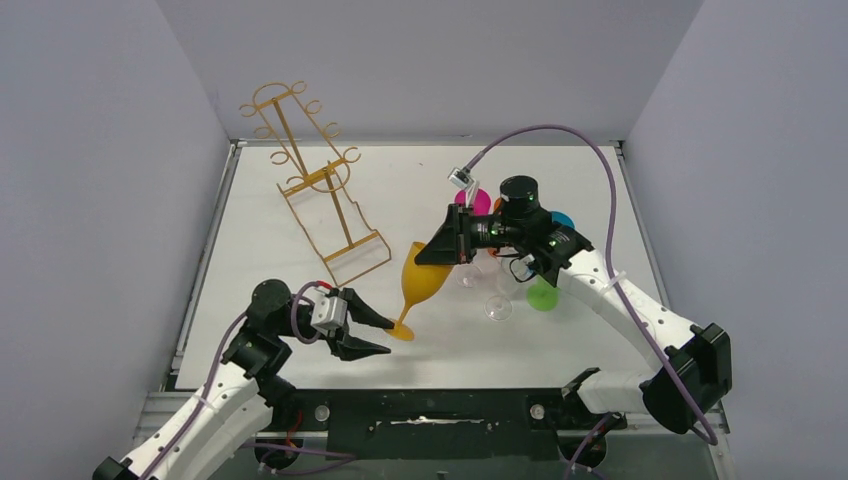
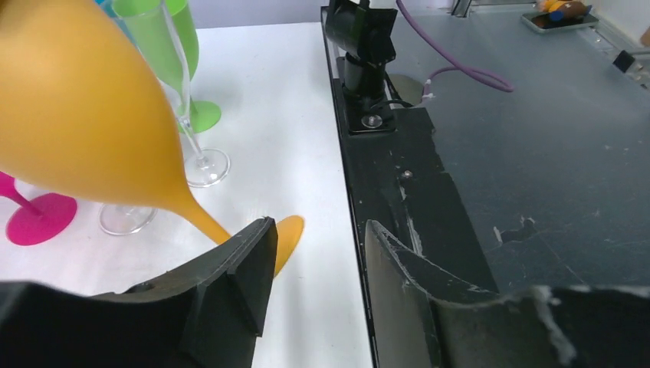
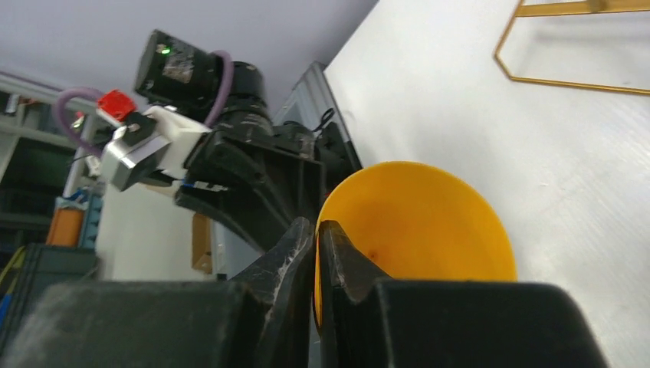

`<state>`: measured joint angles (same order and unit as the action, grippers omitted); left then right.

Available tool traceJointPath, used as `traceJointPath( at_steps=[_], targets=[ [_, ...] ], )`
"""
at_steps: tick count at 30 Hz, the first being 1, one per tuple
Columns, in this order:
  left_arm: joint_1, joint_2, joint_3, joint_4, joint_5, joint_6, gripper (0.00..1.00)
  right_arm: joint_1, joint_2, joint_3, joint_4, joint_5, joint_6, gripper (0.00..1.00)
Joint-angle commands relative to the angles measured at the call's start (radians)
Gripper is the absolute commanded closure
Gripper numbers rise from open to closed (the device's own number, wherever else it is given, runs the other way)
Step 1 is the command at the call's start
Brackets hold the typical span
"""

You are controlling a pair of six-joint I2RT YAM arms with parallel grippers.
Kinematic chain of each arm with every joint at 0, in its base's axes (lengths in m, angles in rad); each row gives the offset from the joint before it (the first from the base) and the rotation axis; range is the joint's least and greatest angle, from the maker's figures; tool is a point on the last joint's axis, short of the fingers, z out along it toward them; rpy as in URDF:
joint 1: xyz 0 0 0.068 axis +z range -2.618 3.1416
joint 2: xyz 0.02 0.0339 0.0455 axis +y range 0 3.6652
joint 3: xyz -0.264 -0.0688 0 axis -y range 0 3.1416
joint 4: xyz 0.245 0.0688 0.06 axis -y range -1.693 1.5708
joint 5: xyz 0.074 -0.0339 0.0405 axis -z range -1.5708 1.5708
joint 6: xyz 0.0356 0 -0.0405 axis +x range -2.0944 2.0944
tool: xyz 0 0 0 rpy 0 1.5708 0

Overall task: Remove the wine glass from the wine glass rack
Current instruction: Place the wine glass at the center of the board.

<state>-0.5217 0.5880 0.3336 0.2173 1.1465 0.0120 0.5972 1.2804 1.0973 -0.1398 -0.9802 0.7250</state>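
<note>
White table point(image 1: 420, 190) under all of it. Well beyond the left hand point(image 1: 388, 337), up toward the far left corner: gold wire wine glass rack point(image 1: 322, 178), with no glass on any hook in the top view. Task's glass off the rack already, then, and well apart from it.

Between the two hands: orange wine glass point(image 1: 425, 278), tilted, rim up at the right hand point(image 1: 428, 255), stem slanting down and leftward to a foot well above the table, just ahead of the left fingertips. Long axis thus from one hand to the other, bowl end high.

Right hand clenched on the glass, fingers point(image 3: 295, 245) pinching the bowl at the rim, wall caught between them. Left hand released, jaws parted with nothing between; in its wrist view, orange foot partly hidden behind one finger.

Behind and beside the right hand, close together: green glass point(image 1: 541, 296), pink glass point(image 1: 478, 202), clear glass point(image 1: 497, 308), all standing.

Likely next: a job for the right hand alone, swinging the bowl up over the foot to stand the glass. Worth watching for a slip at so thin a pinch, and for the clear stems just beside
</note>
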Motion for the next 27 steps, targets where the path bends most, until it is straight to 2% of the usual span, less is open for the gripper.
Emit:
traceJointPath(
  at_steps=[1,6,9,15,20,23,27],
  targets=[
    [0.001,-0.059,0.021,-0.019,-0.026,-0.029,0.51,0.039,-0.036,0.038,-0.065,0.189,-0.12,1.0],
    [-0.001,-0.11,0.022,-0.017,-0.047,-0.06,0.4,0.129,-0.023,0.081,-0.186,0.433,-0.233,1.0],
    [-0.001,-0.126,0.027,-0.016,-0.094,-0.098,0.36,0.189,-0.011,0.102,-0.26,0.653,-0.28,1.0],
    [-0.001,-0.12,0.04,-0.041,-0.311,-0.178,0.24,0.359,0.041,0.097,-0.348,1.082,-0.409,1.0],
    [-0.001,-0.117,0.075,-0.076,-0.515,-0.242,0.2,0.395,0.105,0.104,-0.397,1.193,-0.402,1.0],
    [-0.001,-0.139,0.085,-0.112,-0.638,-0.265,0.2,0.398,0.112,0.074,-0.365,1.223,-0.389,1.0],
    [-0.001,-0.176,0.081,-0.14,-0.724,-0.275,0.19,0.399,0.103,0.039,-0.315,1.254,-0.38,1.0]
  ],
)
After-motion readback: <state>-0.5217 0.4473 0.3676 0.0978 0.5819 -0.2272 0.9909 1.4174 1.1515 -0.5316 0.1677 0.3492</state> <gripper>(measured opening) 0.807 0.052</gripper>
